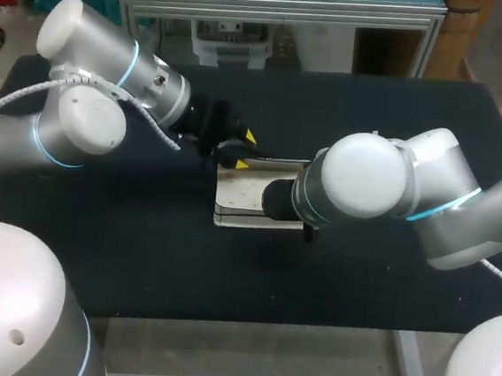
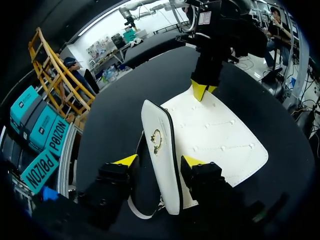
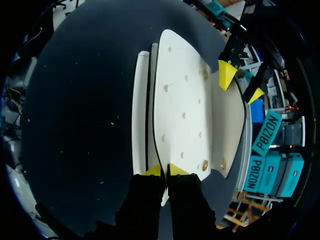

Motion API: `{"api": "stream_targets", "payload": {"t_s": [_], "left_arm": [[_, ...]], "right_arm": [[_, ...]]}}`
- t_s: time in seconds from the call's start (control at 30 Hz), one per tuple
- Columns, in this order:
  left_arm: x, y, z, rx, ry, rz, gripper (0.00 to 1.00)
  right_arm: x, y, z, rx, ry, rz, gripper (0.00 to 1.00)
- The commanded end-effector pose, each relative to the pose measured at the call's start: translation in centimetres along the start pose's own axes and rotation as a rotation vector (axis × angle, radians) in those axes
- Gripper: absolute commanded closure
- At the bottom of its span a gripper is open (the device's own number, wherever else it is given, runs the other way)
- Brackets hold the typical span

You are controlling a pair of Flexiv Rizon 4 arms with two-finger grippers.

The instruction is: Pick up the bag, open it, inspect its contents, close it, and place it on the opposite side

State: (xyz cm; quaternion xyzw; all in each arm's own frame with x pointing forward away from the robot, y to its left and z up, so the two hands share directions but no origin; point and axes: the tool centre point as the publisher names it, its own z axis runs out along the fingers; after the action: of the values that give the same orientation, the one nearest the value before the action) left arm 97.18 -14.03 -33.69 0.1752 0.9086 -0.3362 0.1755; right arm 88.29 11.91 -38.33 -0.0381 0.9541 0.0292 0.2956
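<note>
Yellow tips of the left gripper [image 1: 246, 150] stand wide apart at the left end of the white bag [image 1: 243, 192], which lies in the middle of the black table [image 1: 138, 248]. The left wrist view shows the bag's upright panel [image 2: 160, 145] between those fingers, with one finger clear of it, so nothing is gripped. The right gripper [image 3: 165, 171] is hidden under its own arm in the head view. Its wrist view shows the fingers pinched almost together on the bag's thin edge.
</note>
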Motion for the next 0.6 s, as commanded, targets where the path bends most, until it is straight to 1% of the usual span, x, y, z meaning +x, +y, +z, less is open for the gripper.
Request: {"api": "stream_targets", "payload": {"t_s": [0.03, 0.13, 0.3, 0.43, 0.6], "left_arm": [[0.5, 0.1, 1.2, -0.035, -0.037, -0.006, 0.42], [0.3, 0.4, 1.9, -0.059, -0.034, -0.014, 0.44], [-0.8, 0.9, 2.7, -0.109, -0.038, -0.035, 0.45], [-1.2, 1.2, 3.0, -0.133, -0.037, -0.051, 0.53], [-1.3, 1.6, 3.2, -0.144, -0.035, -0.062, 0.58]], "right_arm": [[0.2, 0.0, 0.2, -0.001, -0.005, 0.001, 1.0], [0.2, 0.0, 0.2, -0.001, -0.005, 0.001, 1.0], [0.2, 0.0, 0.2, -0.001, -0.005, 0.001, 1.0], [0.2, 0.0, 0.2, -0.001, -0.005, 0.001, 1.0], [0.2, 0.0, 0.2, -0.001, -0.005, 0.001, 1.0]]}}
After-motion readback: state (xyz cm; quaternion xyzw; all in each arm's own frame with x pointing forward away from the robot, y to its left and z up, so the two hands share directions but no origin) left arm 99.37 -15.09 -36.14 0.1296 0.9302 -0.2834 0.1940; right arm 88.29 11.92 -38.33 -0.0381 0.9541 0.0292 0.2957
